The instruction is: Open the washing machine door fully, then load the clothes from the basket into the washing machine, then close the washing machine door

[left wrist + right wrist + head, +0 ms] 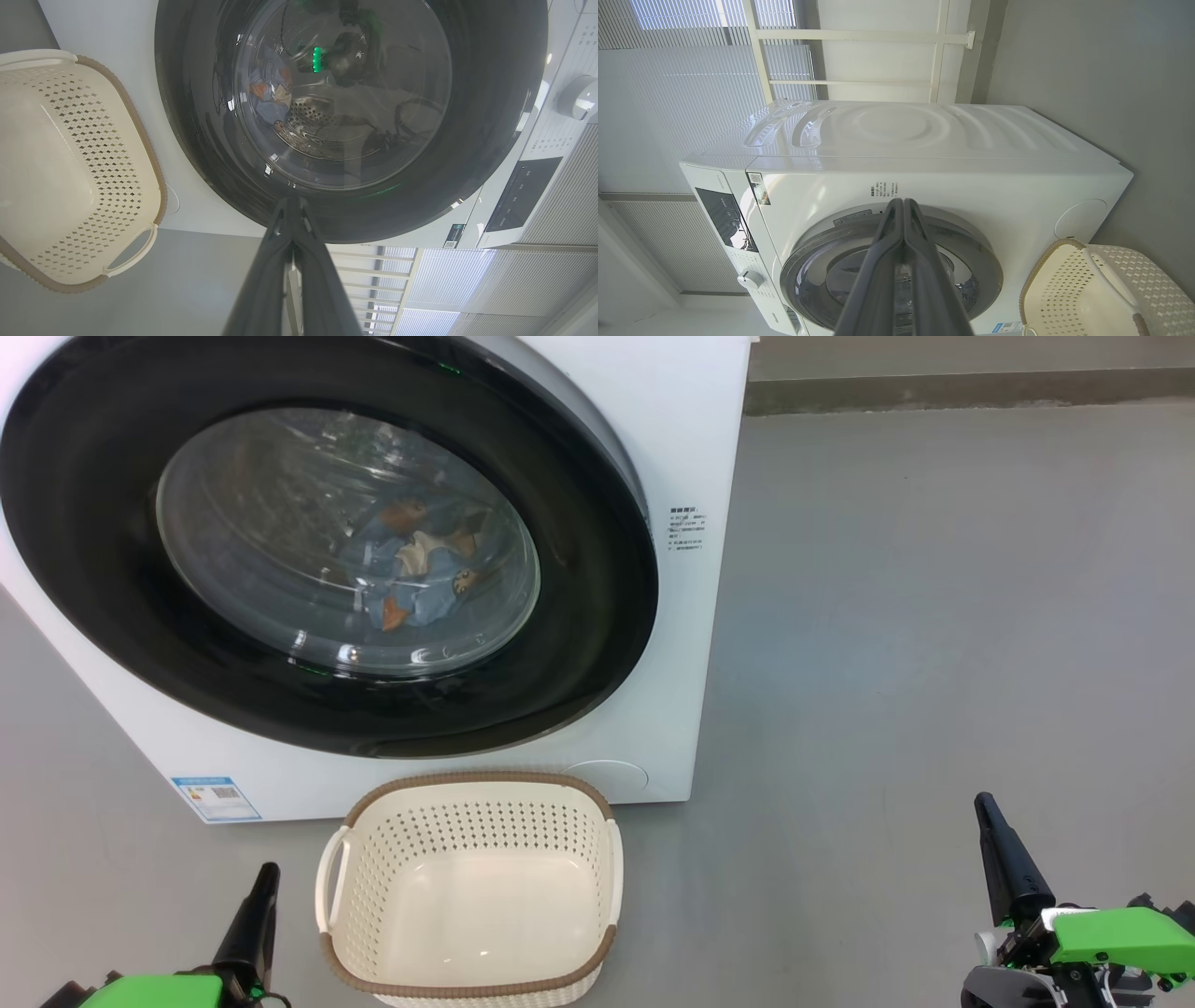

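Behind the door (329, 707) glass, clothes (418, 571) lay in the drum (271, 513); basket (478, 778) stood empty by the washer (693, 448). Left gripper (268, 872) and right gripper (983, 801): jaws pressed together, holding nothing. Door seemed rigid, glossy (likely slippery); grip its ring edge.

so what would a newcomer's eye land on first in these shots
The big glossy black washing machine door dominates the upper left of the head view, shut, with the light-blue cartoon-print clothes visible through its glass. Just below it on the grey floor sits the cream basket, empty. The left gripper and right gripper, both shut, sit at the lower corners.
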